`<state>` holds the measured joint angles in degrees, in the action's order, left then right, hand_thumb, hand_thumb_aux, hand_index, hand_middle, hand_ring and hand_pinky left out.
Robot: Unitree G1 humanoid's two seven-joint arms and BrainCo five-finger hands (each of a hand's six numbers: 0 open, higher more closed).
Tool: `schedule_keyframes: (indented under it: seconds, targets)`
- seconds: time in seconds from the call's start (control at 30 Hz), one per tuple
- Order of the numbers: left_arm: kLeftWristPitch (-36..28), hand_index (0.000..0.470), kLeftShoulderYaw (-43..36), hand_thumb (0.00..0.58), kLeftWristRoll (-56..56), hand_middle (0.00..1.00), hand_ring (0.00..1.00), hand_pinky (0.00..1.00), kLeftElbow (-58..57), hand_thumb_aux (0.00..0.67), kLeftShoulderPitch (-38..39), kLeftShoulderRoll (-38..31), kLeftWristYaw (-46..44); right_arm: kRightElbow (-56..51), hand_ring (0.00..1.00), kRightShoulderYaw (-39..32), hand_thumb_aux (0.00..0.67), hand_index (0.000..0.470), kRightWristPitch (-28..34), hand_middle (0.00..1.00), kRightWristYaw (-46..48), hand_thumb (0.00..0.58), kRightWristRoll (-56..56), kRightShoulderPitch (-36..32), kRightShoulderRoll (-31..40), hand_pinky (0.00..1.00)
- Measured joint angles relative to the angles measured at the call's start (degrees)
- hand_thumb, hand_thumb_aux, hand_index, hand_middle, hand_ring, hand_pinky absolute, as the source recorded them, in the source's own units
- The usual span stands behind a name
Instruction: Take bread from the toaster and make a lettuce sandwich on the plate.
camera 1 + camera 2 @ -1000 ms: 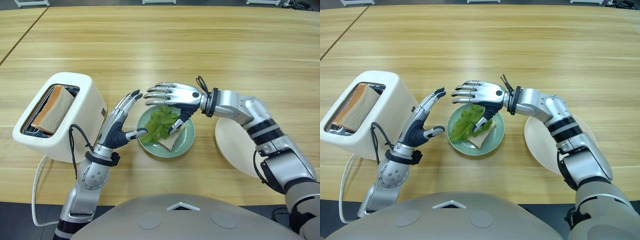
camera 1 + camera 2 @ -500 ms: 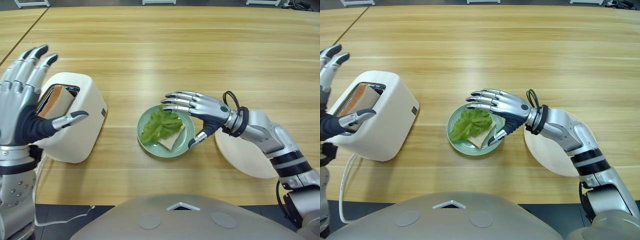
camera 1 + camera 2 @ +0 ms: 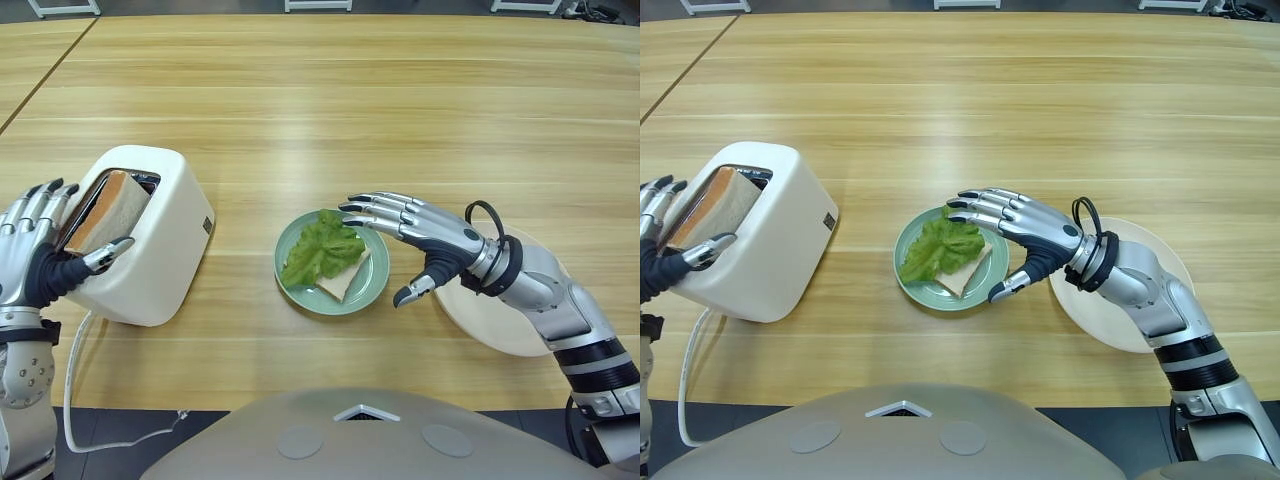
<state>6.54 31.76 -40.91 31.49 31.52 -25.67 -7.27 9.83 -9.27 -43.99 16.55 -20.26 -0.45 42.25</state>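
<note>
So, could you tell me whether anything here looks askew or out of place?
Only the lettuce: on the green plate it sits skewed, leaving the right corner of the bread slice bare. Nothing looks spilled.

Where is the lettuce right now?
The lettuce lies on the bread slice in the green plate at mid-table, between the toaster on the left and the white plate on the right, the right hand hovering beside it.

Toast (image 3: 110,210) stands in the white toaster (image 3: 165,252); lettuce (image 3: 322,250) covers bread (image 3: 345,281) on the green plate (image 3: 373,286).
</note>
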Motion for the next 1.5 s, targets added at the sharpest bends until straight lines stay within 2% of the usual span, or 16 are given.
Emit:
schedule_keyframes:
  seconds: [0.03, 0.07, 0.4, 0.6, 0.7, 0.77, 0.87, 1.0, 1.3, 1.5]
  targets:
    - [0.1, 0.356, -0.5, 0.546, 0.2, 0.0, 0.0, 0.0, 0.1, 0.507, -0.2, 0.0, 0.0, 0.0, 0.0, 0.1, 0.0, 0.0, 0.0, 0.0, 0.1, 0.0, 0.0, 0.0, -0.1, 0.0]
    - [0.3, 0.47, -1.0, 0.58, 0.7, 0.0, 0.0, 0.0, 0.1, 0.67, -0.4, -0.1, -0.1, -0.1, 0.0, 0.2, 0.0, 0.0, 0.0, 0.0, 0.1, 0.0, 0.0, 0.0, -0.3, 0.0]
    - [1.2, 0.47, -1.5, 0.58, 4.7, 0.0, 0.0, 0.0, -0.5, 0.67, -3.0, -0.3, 1.6, -1.4, 0.0, 0.7, 0.0, 0.0, -0.1, 0.0, 0.4, 0.0, -2.3, 0.1, -1.5, 0.0]
    - [3.4, 0.47, 2.1, 0.58, 8.6, 0.0, 0.0, 0.0, -1.1, 0.67, -5.2, -0.7, 3.9, -2.1, 0.0, 0.8, 0.0, 0.0, -0.2, 0.0, 0.4, 0.0, -2.3, -0.2, -2.3, 0.0]
    - [3.0, 0.47, 8.3, 0.58, 12.5, 0.0, 0.0, 0.0, 1.6, 0.67, -10.4, -3.0, 5.6, -3.4, 0.0, 0.9, 0.0, 0.0, -0.3, 0.0, 0.1, 0.0, -2.3, -1.4, -2.6, 0.0]
    - [2.4, 0.47, 8.3, 0.58, 13.4, 0.0, 0.0, 0.0, 5.4, 0.67, -15.0, -3.6, 5.9, -4.0, 0.0, 1.6, 0.0, 0.0, -0.2, 0.0, -0.3, 0.0, -2.3, -2.1, -2.8, 0.0]
    - [1.2, 0.47, 3.9, 0.58, 15.3, 0.0, 0.0, 0.0, 9.6, 0.67, -20.5, -4.0, 5.0, -5.0, 0.0, 3.2, 0.0, 0.0, 0.0, 0.0, -1.3, 0.0, -2.3, -2.5, -2.9, 0.0]
    - [-4.6, 0.47, -4.5, 0.58, 24.2, 0.0, 0.0, 0.0, 12.4, 0.67, -25.6, -2.1, 0.3, -7.6, 0.0, 4.4, 0.0, 0.0, 0.9, 0.0, -2.5, 0.0, -3.4, -4.0, -2.9, 0.0]
    - [-9.6, 0.47, -29.9, 0.58, 26.3, 0.0, 0.0, 0.0, 11.0, 0.67, -25.1, 6.5, -4.9, -11.8, 0.0, 5.5, 0.0, 0.0, 2.9, 0.0, -5.9, 0.0, -6.0, -6.9, -3.3, 0.0]
    - [-10.6, 0.47, -38.1, 0.58, 29.2, 0.0, 0.0, 0.0, 0.2, 0.67, -23.2, 10.4, -7.0, -16.2, 0.0, 7.0, 0.0, 0.0, 5.7, 0.0, -10.1, 0.0, -9.2, -10.0, -3.5, 0.0]
